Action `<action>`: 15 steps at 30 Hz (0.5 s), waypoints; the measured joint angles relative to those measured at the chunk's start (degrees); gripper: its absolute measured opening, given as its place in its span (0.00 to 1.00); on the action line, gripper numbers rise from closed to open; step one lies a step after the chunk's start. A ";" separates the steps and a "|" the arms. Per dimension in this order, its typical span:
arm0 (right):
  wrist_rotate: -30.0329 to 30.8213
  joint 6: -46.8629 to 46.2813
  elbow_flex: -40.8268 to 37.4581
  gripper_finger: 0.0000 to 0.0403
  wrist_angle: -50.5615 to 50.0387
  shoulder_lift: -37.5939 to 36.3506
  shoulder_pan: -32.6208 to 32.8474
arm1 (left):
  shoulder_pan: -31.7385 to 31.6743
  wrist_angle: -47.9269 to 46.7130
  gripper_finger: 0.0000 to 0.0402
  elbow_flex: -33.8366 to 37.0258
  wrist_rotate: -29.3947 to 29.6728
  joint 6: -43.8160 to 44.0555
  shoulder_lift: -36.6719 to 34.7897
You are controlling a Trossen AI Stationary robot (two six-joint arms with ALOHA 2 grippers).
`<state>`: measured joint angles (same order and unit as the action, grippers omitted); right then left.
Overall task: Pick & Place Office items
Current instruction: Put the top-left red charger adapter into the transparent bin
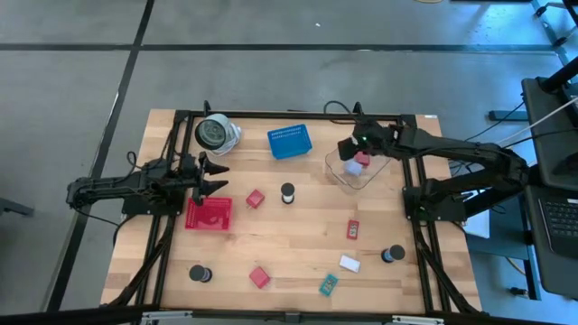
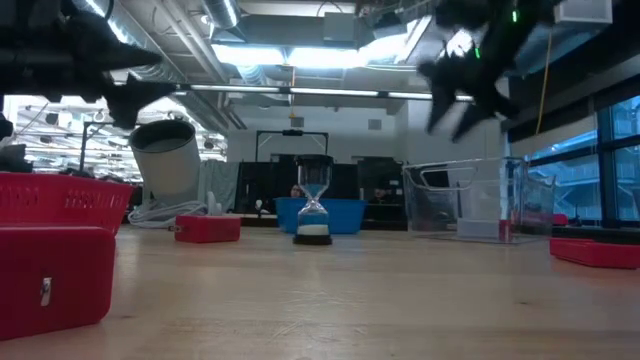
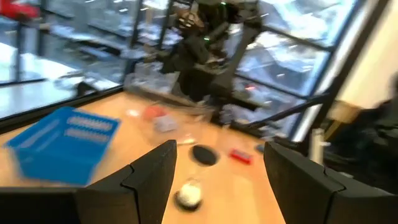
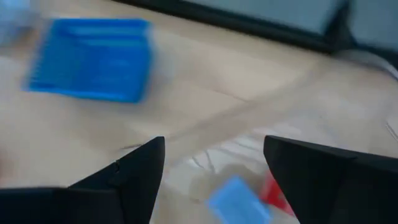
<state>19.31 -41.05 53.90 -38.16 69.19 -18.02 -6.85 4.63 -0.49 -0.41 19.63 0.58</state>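
We see the left gripper [image 1: 215, 177] high up behind the red tray [image 1: 209, 214], its jaws spread wide and holding nothing. Right of the tray sit a red cube [image 1: 256, 199] and a black-capped hourglass [image 1: 288, 192]. More small pieces lie farther from the tray, near the table's front edge. Far right of the tray, the right gripper [image 1: 347, 148] hangs over the clear tub [image 1: 337, 173], jaws spread apart. A light-blue block [image 4: 237, 200] and a red piece [image 4: 272, 191] lie inside that tub.

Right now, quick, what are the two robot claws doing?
Left gripper: open, empty, high up behind the red plastic tray.
Right gripper: open, empty, above the clear plastic tub.
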 joint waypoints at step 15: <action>4.16 0.60 11.40 0.68 3.47 0.04 26.75 | 1.97 1.01 0.60 -10.58 -3.76 -2.78 19.32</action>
<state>23.47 -40.45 65.30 -34.69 69.23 8.73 -4.88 5.64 -11.07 -4.16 16.85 19.90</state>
